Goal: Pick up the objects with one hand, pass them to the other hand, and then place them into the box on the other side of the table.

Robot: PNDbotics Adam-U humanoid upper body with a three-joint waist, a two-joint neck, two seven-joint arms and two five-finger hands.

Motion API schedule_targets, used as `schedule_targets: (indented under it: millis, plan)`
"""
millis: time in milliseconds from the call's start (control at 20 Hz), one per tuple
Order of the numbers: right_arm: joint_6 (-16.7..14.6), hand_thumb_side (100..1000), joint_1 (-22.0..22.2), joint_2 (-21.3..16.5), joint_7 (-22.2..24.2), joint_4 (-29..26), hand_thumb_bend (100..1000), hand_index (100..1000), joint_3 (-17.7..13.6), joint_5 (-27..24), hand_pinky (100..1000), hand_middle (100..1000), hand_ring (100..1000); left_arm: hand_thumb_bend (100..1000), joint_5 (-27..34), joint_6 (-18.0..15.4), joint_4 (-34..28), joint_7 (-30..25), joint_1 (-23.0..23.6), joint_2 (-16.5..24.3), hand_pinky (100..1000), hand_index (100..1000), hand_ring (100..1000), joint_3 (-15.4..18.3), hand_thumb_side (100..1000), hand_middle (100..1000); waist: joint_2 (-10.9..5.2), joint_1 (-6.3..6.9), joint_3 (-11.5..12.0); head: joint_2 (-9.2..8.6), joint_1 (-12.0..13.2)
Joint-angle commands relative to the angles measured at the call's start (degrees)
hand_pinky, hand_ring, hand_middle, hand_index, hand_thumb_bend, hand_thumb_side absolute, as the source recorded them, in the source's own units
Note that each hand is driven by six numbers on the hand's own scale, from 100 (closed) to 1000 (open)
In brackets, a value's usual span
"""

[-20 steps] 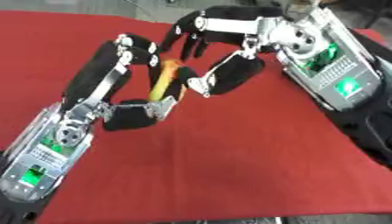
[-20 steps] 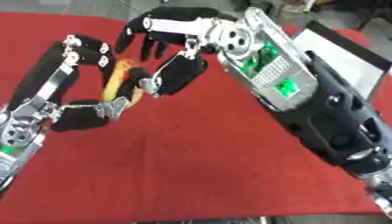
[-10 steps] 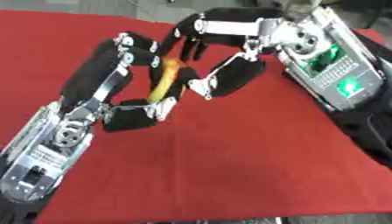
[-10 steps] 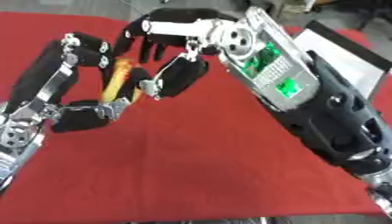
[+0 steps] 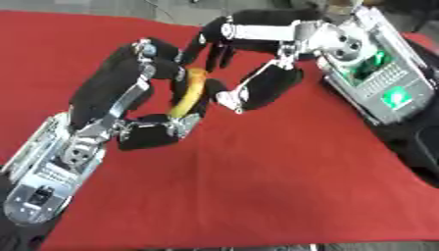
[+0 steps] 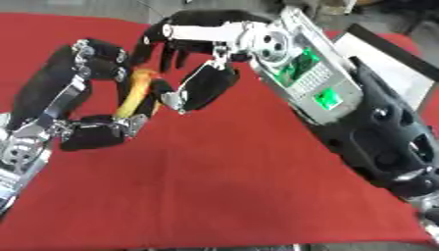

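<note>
Two robot hands meet over a table covered in red cloth (image 5: 257, 186), toward its far edge. The left hand (image 5: 129, 98) reaches in from the near left corner, its fingers and thumb curled around a slim yellow-orange object (image 5: 190, 95), which stands tilted, held above the cloth. What the object is cannot be made out. The right hand (image 5: 257, 59) comes from the right, fingers arched over the object's top end and thumb just beside it; whether they touch it cannot be told. At the table's right edge, behind the right forearm, part of a box (image 6: 377, 54) shows, pale inside with a dark rim.
</note>
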Motion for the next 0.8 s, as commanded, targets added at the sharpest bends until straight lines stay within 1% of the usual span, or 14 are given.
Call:
schedule_targets:
  millis: [50,250,350,500,700,750,800]
  plan:
    - [4.05,100,-0.66,-1.54,4.86,-0.48,208,845,-0.39,0.81,765,826,768,100,-0.66,-1.02,-2.54,0.55,-1.35,0.32,555,404,495,0.41,100,451,-1.30,0.19,0.02,-0.17,-0.03]
    - [3.29,100,-0.68,-1.72,5.85,-0.48,277,854,-0.10,1.16,766,815,766,100,-2.08,-1.98,-3.41,1.17,-1.32,0.56,557,408,498,0.42,100,454,-1.34,0.12,0.09,0.10,-0.42]
    - [2.60,100,-0.75,-1.81,6.64,-0.48,293,856,0.04,1.03,766,806,760,100,-2.94,-2.45,-3.79,1.61,-1.32,0.68,557,409,498,0.46,100,454,-1.37,0.08,0.10,0.29,-0.68]
    - [2.10,100,-1.01,-1.94,7.43,-0.48,296,850,-0.01,0.78,763,788,744,100,-3.77,-2.84,-3.93,2.21,-1.32,0.69,557,410,498,0.44,100,454,-1.41,0.04,0.11,0.56,-1.14]
    - [2.59,100,-1.39,-1.99,7.37,-0.48,282,824,-0.28,0.18,760,718,722,100,-4.66,-3.27,-3.99,2.90,-1.36,0.60,557,411,498,0.42,100,454,-1.39,0.07,0.12,0.82,-1.60]
    - [2.80,100,-1.46,-1.98,7.13,-0.48,273,806,-0.38,-0.11,759,676,713,100,-4.79,-3.31,-3.92,3.06,-1.35,0.55,557,411,498,0.42,100,454,-1.39,0.08,0.11,0.86,-1.66]
    - [3.01,100,-1.53,-1.97,6.73,-0.48,271,797,-0.51,-0.42,758,663,708,100,-4.91,-3.34,-3.86,3.21,-1.35,0.51,557,411,498,0.43,100,454,-1.39,0.10,0.10,0.86,-1.68]
